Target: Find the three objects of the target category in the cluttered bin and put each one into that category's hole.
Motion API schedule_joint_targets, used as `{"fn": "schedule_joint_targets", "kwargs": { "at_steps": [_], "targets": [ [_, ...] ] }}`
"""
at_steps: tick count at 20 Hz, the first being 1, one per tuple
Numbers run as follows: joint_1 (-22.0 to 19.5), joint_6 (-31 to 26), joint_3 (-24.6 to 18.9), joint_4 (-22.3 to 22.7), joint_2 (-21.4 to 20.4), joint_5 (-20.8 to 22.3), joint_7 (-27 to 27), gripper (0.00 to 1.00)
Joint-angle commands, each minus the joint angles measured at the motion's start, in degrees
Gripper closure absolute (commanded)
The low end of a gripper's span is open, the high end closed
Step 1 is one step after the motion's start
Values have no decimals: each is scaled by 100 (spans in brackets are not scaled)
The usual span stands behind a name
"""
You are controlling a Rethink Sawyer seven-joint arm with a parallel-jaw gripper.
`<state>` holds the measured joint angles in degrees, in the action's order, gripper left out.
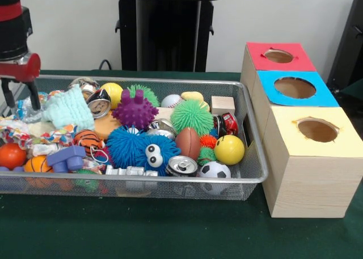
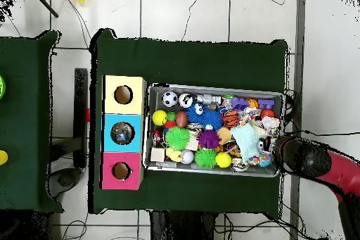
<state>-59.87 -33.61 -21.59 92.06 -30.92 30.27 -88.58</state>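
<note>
The wire mesh bin (image 1: 142, 179) is full of toys; in the overhead view (image 2: 211, 172) it lies right of the boxes. My gripper (image 1: 20, 97) hangs open over the bin's far left end, fingers down just above the clutter. A wrinkly see-through bottle (image 1: 25, 109) with a blue-and-white label lies right under it, between the fingers and partly behind the right one. I cannot make out the other two bottles. The red-faced hole (image 1: 278, 56) is on the farthest box at the right, and it also shows in the overhead view (image 2: 121, 171). In that view my arm (image 2: 309, 158) covers the bin's right end.
Blue-faced box (image 1: 295, 88) and yellow-faced box (image 1: 317, 130) stand nearer than the red one. The bin holds a mint knitted cloth (image 1: 69, 109), spiky purple ball (image 1: 135, 110), blue fuzzy ball with eyes (image 1: 148, 151), drink can (image 1: 181, 166), yellow ball (image 1: 229, 149) and soccer ball (image 1: 214, 171).
</note>
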Motion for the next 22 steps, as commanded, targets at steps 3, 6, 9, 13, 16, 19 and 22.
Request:
{"fn": "schedule_joint_targets", "kwargs": {
  "at_steps": [3,6,9,13,16,19,22],
  "targets": [
    [94,165,-391,-258,645,528,865,0],
    [52,180,-435,-228,868,540,947,0],
    [49,187,-393,-80,658,573,878,0],
    [14,106,-453,-228,725,612,981,0],
    [-21,54,-498,-259,677,630,1038,0],
    [-42,-20,-529,-244,576,624,1064,0],
    [-88,8,-550,-212,605,670,1094,0]
  ]
}}
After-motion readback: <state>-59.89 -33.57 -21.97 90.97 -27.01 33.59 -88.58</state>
